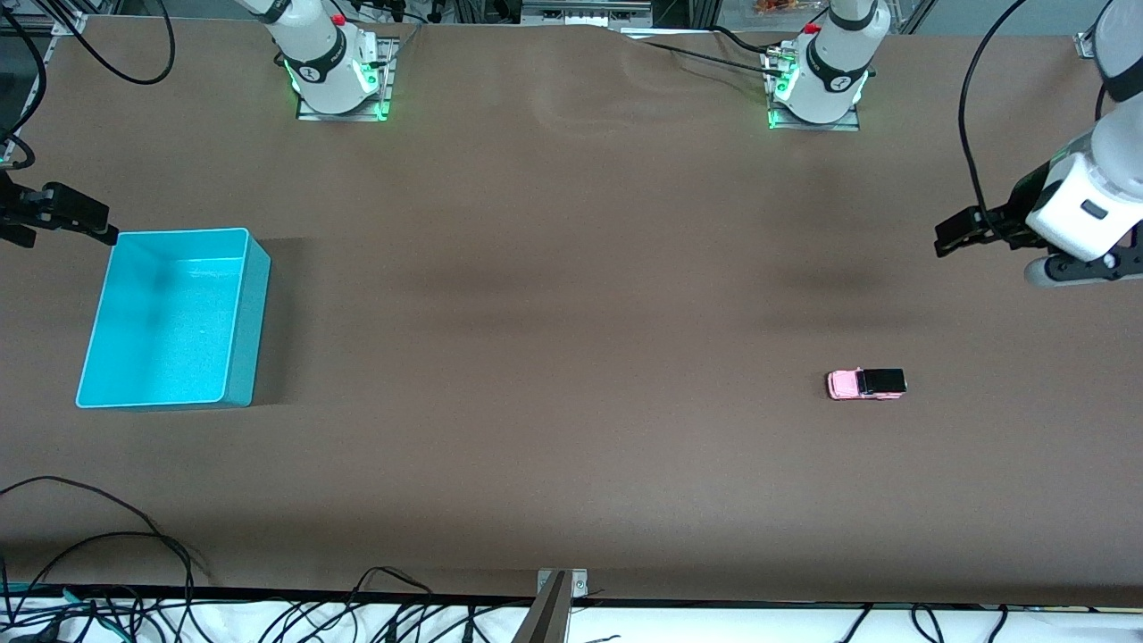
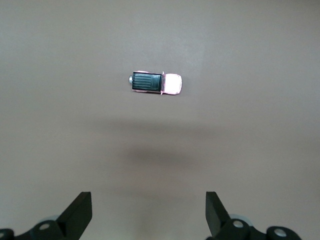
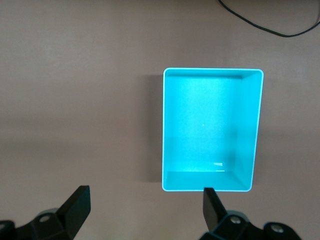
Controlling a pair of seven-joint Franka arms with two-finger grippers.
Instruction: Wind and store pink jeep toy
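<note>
Left end effector (image 2: pixel 148 212) spread — pink jeep toy (image 1: pixel 866 384) apart

Left hand (image 2: pixel 148 212) and right hand (image 3: pixel 145 210) hover, fingers spread wide

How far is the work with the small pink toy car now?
Nothing looks done yet. The tiny pink jeep toy with a black roof sits untouched on the brown table. The open left gripper hangs over bare table near it; the open right gripper waits by the empty turquoise plastic bin. Grasping, winding and storing remain.
</note>
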